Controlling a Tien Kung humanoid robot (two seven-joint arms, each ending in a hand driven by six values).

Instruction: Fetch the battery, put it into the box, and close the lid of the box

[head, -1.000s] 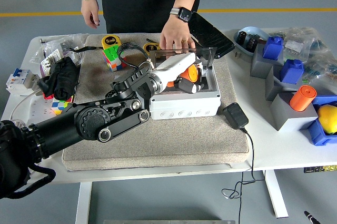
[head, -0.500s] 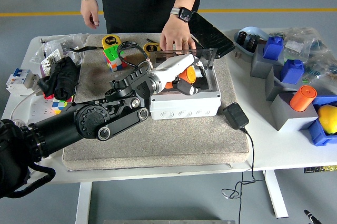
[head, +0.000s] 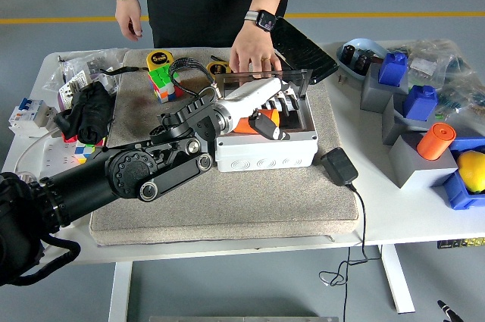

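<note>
A white junction box point(head: 265, 151) stands on the grey mat, its clear lid point(head: 297, 77) upright at the back. A person's hand point(head: 254, 53) rests on the lid's top edge. My left hand point(head: 276, 114) reaches in over the box from the left, with its fingers point(head: 286, 102) spread above the opening. The orange battery point(head: 248, 122) lies low in the box beneath my palm, partly hidden by the hand. The hand's thumb hangs over the box's front rim. My right arm is out of view.
A black power adapter point(head: 339, 166) with its cable lies right of the box. A colour cube point(head: 161, 81) and a tape measure point(head: 159, 58) sit at the back left. Grey blocks with blue parts, an orange cylinder point(head: 435, 140) and a yellow ball point(head: 471, 169) stand at the right.
My left hand's fingers have opened and spread. The orange battery has dropped from the fingers, lower and leftward, into the box. The person's hand stays on the lid.
</note>
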